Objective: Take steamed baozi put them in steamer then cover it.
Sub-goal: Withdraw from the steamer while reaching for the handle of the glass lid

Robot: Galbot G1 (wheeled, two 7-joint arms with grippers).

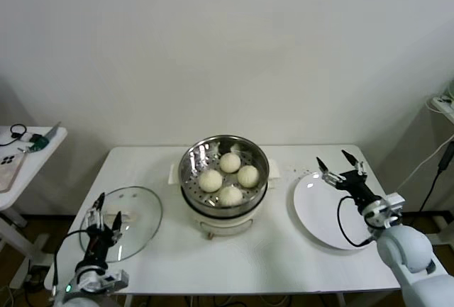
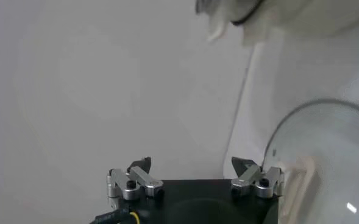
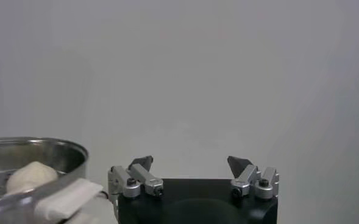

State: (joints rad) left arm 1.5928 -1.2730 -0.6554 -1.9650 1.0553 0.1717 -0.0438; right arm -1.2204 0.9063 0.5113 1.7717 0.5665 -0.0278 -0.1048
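A white worktop [image 1: 213, 250] carries a steamer [image 1: 224, 176], a shiny metal basket with a holed floor seated on a cream pot base with side handles, standing at the middle of the surface. Four pale round buns [image 1: 228, 179] lie inside the steamer, grouped close together on its floor; one bun [image 3: 30, 176] shows over the rim in the right wrist view. A round glass lid [image 1: 128, 220] lies flat on the worktop on the robot's left of the steamer, apart from it, so the steamer stands uncovered. A flat white plate [image 1: 319, 215] lies on the robot's right of the steamer, bare. The left claw [image 1: 104, 216] hangs over the near part of the lid, its fingers spread wide and grasping nothing; the lid's rim [image 2: 301, 122] curves past it in the left wrist view. The right claw [image 1: 341, 164] sits above the far edge of the plate, pointing toward the back wall, fingers likewise spread and empty.
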